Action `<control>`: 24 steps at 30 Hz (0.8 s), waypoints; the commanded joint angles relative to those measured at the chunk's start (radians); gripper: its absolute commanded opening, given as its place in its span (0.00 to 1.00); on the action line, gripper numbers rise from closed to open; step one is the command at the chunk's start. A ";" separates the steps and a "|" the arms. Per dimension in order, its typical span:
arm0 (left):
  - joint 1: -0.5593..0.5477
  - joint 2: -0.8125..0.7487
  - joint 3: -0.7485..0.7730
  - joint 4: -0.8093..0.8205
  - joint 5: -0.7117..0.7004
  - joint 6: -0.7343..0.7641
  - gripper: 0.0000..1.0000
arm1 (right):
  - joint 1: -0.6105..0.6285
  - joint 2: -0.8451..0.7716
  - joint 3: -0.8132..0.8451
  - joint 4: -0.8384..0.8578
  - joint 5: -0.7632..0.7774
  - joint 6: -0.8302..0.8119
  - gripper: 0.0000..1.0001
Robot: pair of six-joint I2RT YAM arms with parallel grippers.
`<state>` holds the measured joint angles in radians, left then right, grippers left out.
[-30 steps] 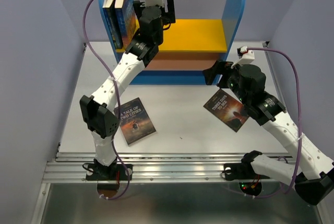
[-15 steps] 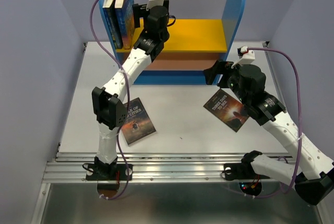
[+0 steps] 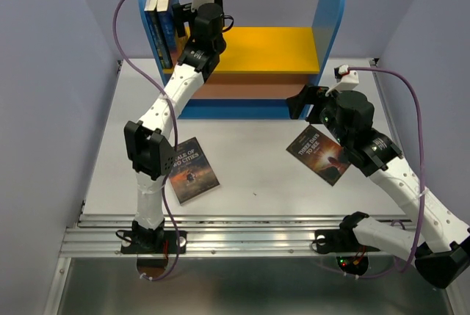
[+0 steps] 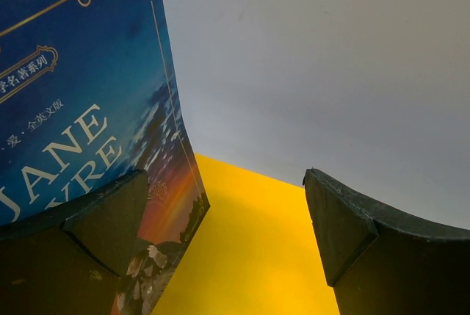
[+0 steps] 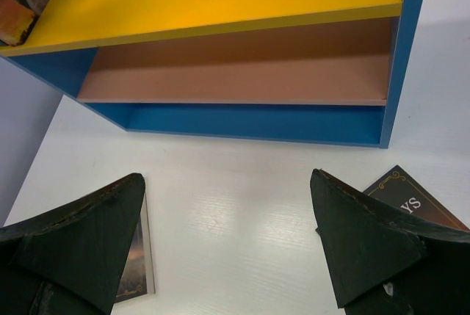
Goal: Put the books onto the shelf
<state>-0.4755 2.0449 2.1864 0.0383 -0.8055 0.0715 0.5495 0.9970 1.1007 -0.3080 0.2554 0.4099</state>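
both sets of jaws gape on nothing — left gripper [image 4: 226, 175] beside the books [image 3: 163, 21] upright at the shelf's [image 3: 330, 6] left end, right gripper [image 5: 225, 175] over a paperback [image 3: 317, 155] lying flat toward the table's [image 3: 250, 175] right edge — thin, light, slick, probably best pinched by its stiffer spine.

Upper yellow board [image 3: 275, 47]: free run from the middle across to the right panel [image 3: 332, 6]. The far left end is blocked by upright books [image 3: 163, 21], the left fingers [image 4: 345, 227] spread wide just beside them, and the left arm [image 3: 172, 95] slanting over the shelf's left front. Brown lower board [image 5: 242, 69]: open. On the desk [image 3: 250, 146], flat books lie near left [image 3: 191, 169] and right [image 3: 317, 155], the right fingers [image 5: 367, 241] spread over the latter. There's a bare lane between them.
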 commanded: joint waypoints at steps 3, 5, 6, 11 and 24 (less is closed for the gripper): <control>0.034 -0.045 -0.008 0.017 -0.044 -0.021 0.99 | -0.003 -0.011 0.028 0.018 0.018 -0.014 1.00; 0.040 -0.057 -0.019 0.017 -0.041 -0.021 0.99 | -0.003 -0.009 0.030 0.018 0.019 -0.014 1.00; 0.044 -0.063 -0.036 0.017 -0.041 -0.025 0.99 | -0.003 -0.008 0.030 0.018 0.018 -0.014 1.00; 0.051 -0.126 -0.105 0.031 0.014 -0.039 0.99 | -0.003 -0.006 0.027 0.018 0.018 -0.014 1.00; 0.101 -0.230 -0.221 0.052 0.223 -0.116 0.99 | -0.003 -0.012 0.024 0.018 0.018 -0.016 1.00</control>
<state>-0.4244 1.9087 1.9793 0.0399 -0.5591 -0.0231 0.5495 0.9970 1.1007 -0.3080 0.2554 0.4099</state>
